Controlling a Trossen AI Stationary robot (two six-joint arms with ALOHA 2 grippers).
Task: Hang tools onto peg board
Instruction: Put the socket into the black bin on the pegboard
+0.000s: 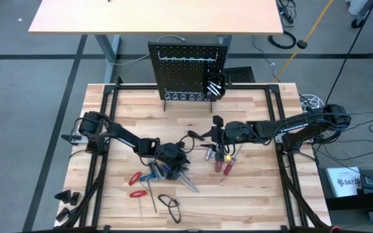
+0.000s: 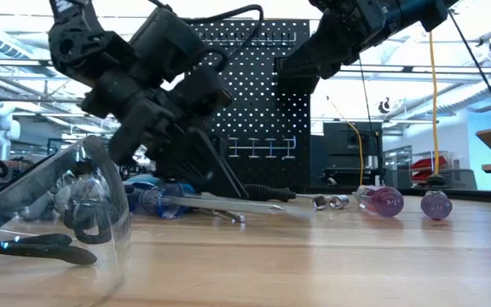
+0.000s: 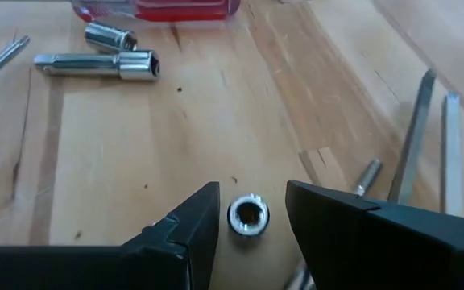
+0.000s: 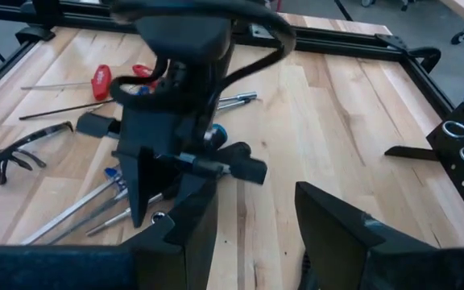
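Left gripper (image 3: 252, 221) low over table (image 1: 251, 194) near centre, fingers part-open, small silver socket (image 3: 248, 216) lying between tips, not gripped. More sockets (image 3: 111, 52) and thin rods (image 3: 429, 137) close by. Blue-handled screwdriver (image 2: 164, 201) beside it.

Right gripper (image 4: 252, 217) raised above table right of centre, fingers part-open, empty. Red-handled screwdrivers (image 1: 223, 165) below it.

Peg board (image 1: 188, 71) upright at far edge, bin (image 1: 214, 88) attached. Red tools (image 1: 135, 178) and safety glasses (image 1: 169, 204) at near left.

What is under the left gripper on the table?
A small silver socket stands on the wood between the left gripper's open fingers, hollow end showing. Rods lie beside it. Its underside is hidden.
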